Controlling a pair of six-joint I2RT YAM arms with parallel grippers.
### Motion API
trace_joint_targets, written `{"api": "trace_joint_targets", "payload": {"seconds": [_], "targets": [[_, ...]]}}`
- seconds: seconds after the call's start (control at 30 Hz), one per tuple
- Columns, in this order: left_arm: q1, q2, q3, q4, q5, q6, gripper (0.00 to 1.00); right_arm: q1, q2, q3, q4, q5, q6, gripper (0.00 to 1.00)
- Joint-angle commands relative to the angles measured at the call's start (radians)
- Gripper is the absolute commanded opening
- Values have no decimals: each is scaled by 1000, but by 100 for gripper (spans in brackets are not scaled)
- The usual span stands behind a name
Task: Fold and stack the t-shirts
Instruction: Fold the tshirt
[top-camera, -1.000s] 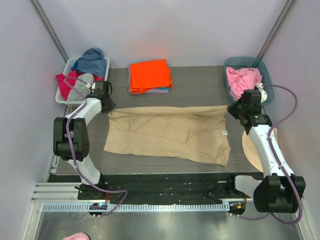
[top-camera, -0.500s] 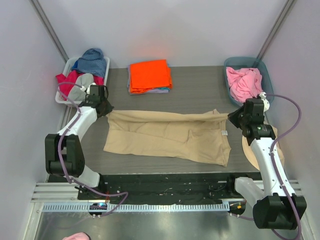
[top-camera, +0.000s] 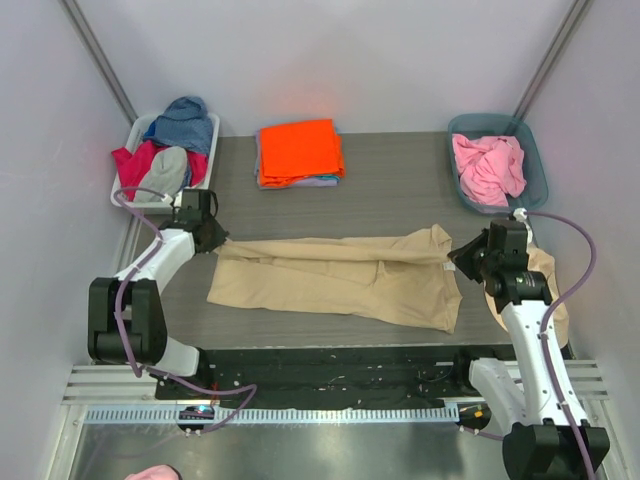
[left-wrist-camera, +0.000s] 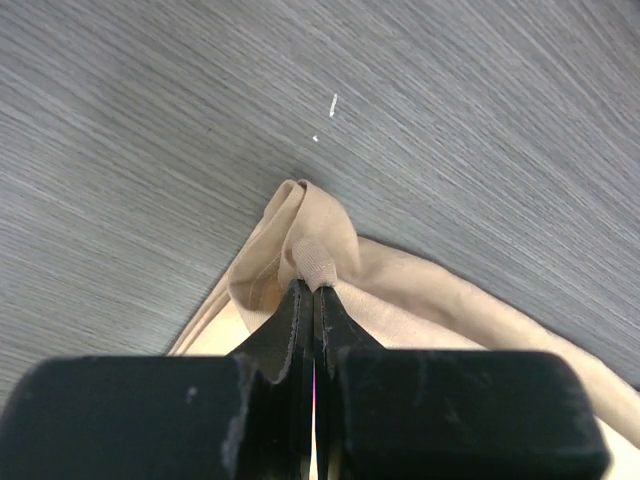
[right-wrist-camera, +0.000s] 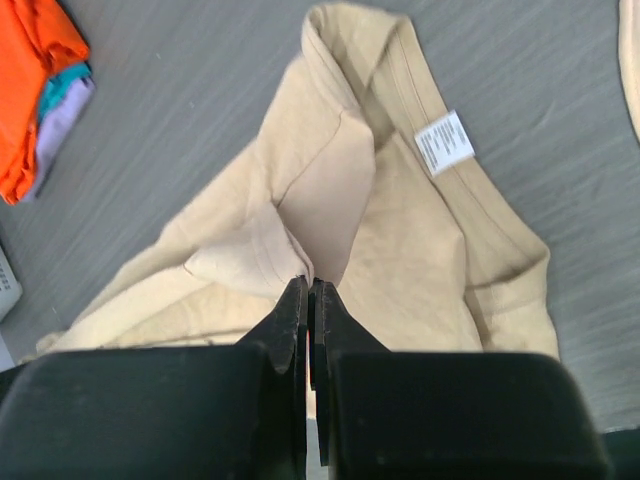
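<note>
The tan t-shirt (top-camera: 340, 275) is spread across the middle of the tabletop, nearer the near edge than the far one, with its far edge drawn into a narrow raised band between the two grippers. The left gripper (top-camera: 218, 240) is clamped tight on the shirt's far-left corner, close to the left edge; in the left wrist view a small bunch of cloth is seen pinched between the closed fingers (left-wrist-camera: 300, 310). The left arm is folded sharply at the elbow near the left edge, and its forearm is angled towards the far side. The right gripper (top-camera: 455, 262) is likewise closed on a fold of the same shirt beside the collar, where a white label (right-wrist-camera: 444, 142) is seen. The right arm is stretched along the right edge from its base, and its wrist is turned towards the left. A folded orange t-shirt (top-camera: 299, 150) is stacked on lavender cloth (top-camera: 325, 182) at the far edge. A pink t-shirt (top-camera: 487, 165) is bundled in a teal bin (top-camera: 540, 178) at the far right corner.
</note>
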Motion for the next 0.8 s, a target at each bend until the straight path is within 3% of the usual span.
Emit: {"api": "trace_joint_targets", "payload": {"seconds": [0.0,0.43,0.77], "targets": [[6,-36,-4,46,-1,-14,0,-4,-53,-27,-48,-39,20,1],[6,-7,-48,52,25,-50,1,-4,-152,-96,-124,-74,23,1],[6,-104,-183,55,81,-138,9,-4,-165,-136,-161,-69,31,2]]}}
